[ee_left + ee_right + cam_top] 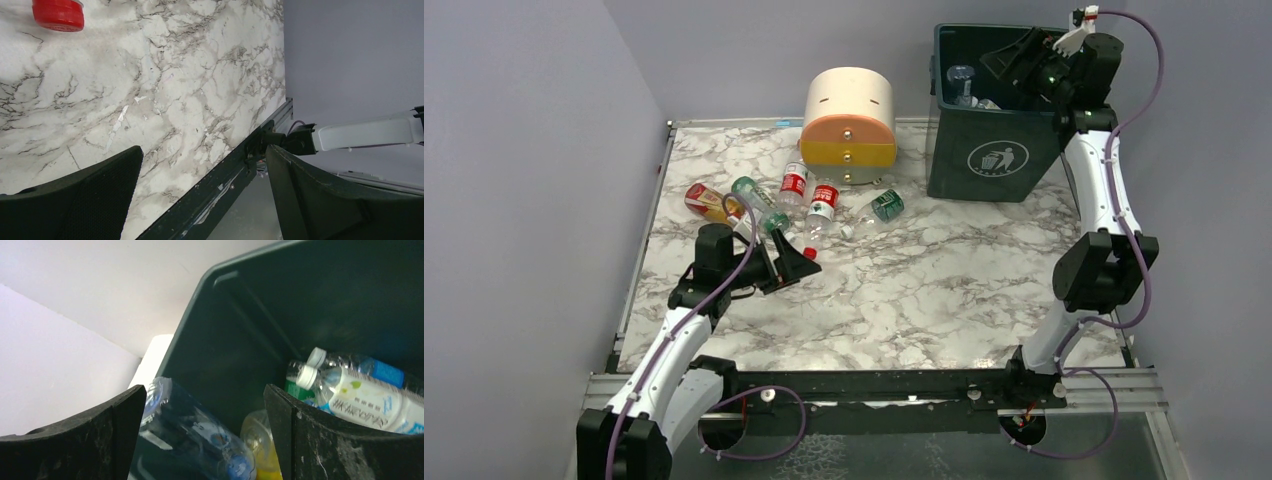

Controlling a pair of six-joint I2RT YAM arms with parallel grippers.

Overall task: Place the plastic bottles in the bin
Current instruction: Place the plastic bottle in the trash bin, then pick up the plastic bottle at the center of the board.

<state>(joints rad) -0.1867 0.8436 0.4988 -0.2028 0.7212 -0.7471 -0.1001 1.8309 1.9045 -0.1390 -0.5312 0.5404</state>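
Note:
Several plastic bottles lie at the table's back left: an orange one [704,200], a green-labelled one [759,205], two red-labelled ones [793,185] [822,205] and a green one [886,205]. My left gripper [796,264] is open and empty just in front of them; the left wrist view shows only a red cap [59,14] beyond my open gripper [202,165]. My right gripper [1014,55] is open over the dark green bin [989,160]. Inside the bin [240,315] a clear bottle with a blue cap [195,430] lies below my open right gripper [204,400], beside a yellow bottle [262,450] and a white-labelled one [370,400].
A cream-and-orange round drawer unit [849,125] stands at the back, left of the bin and just behind the bottles. Grey walls close in the table on the left, back and right. A black rail [874,382] runs along the near edge.

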